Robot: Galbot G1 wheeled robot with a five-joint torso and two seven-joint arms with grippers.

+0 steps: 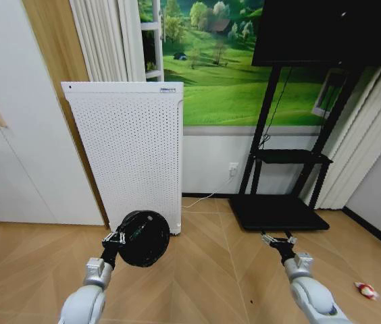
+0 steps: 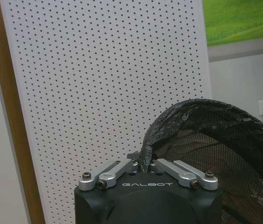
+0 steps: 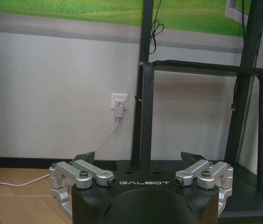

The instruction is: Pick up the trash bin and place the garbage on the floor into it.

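The trash bin (image 1: 144,238), small, black and mesh-walled with a dark liner, hangs tilted above the floor (image 1: 204,270) in front of the white perforated appliance. My left gripper (image 1: 115,239) is shut on its rim; the left wrist view shows the fingers pinched on the bin's rim (image 2: 201,121) at my left gripper (image 2: 144,164). My right gripper (image 1: 277,239) is held out at the right, open and empty, also seen as my right gripper (image 3: 138,158) facing the wall. One piece of garbage (image 1: 365,289), a white-and-red scrap, lies on the parquet at the far right.
A tall white perforated appliance (image 1: 126,148) stands just behind the bin. A black TV stand (image 1: 282,209) with a flat base sits at the right, a wall socket and cable (image 3: 119,105) beside it. White cupboard doors (image 1: 15,135) line the left.
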